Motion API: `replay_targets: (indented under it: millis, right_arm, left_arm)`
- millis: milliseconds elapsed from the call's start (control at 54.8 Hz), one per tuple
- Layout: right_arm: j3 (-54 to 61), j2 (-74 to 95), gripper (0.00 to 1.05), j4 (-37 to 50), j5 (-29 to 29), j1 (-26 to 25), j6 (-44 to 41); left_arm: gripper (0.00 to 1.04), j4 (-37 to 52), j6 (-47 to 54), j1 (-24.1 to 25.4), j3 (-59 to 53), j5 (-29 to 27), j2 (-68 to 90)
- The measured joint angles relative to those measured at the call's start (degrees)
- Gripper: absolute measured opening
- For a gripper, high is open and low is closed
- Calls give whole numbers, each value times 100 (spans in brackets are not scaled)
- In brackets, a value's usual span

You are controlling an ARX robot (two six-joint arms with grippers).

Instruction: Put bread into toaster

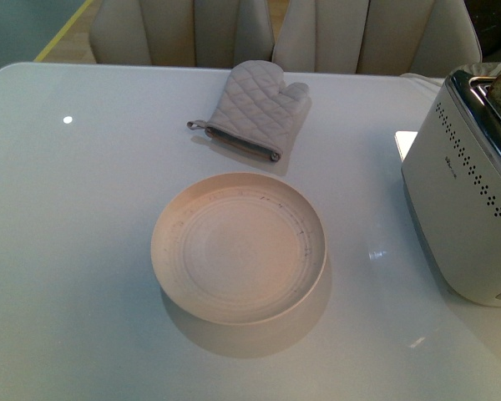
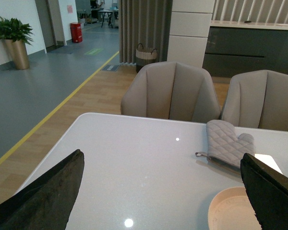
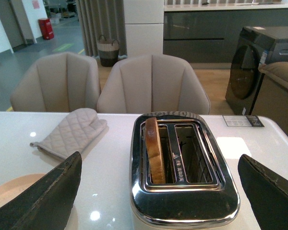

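We judged the bread [image 3: 155, 149] already seated in the toaster [image 3: 182, 191]; both end effectors, left [image 2: 161, 191] and right [image 3: 158, 191], hung released, leaving only the lever.

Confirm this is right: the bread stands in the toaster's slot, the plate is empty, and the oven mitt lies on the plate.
Wrong on the oven mitt: the front view shows it on the table, behind the plate. The bread stands in the toaster; the plate is empty.

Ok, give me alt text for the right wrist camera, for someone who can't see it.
A slice of bread stands upright in one slot of a chrome-topped toaster, the other slot empty. An oven mitt lies on the white table beside it, two chairs behind. The open right gripper's dark fingers frame the view.
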State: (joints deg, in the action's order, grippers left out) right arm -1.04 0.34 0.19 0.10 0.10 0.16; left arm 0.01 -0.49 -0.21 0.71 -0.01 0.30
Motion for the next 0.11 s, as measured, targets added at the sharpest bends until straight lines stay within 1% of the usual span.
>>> replay_targets:
  millis: [110]
  right_arm:
    - [0,0,96,0,2,0,0]
  left_arm:
    - [97,0,0,0,0,0,0]
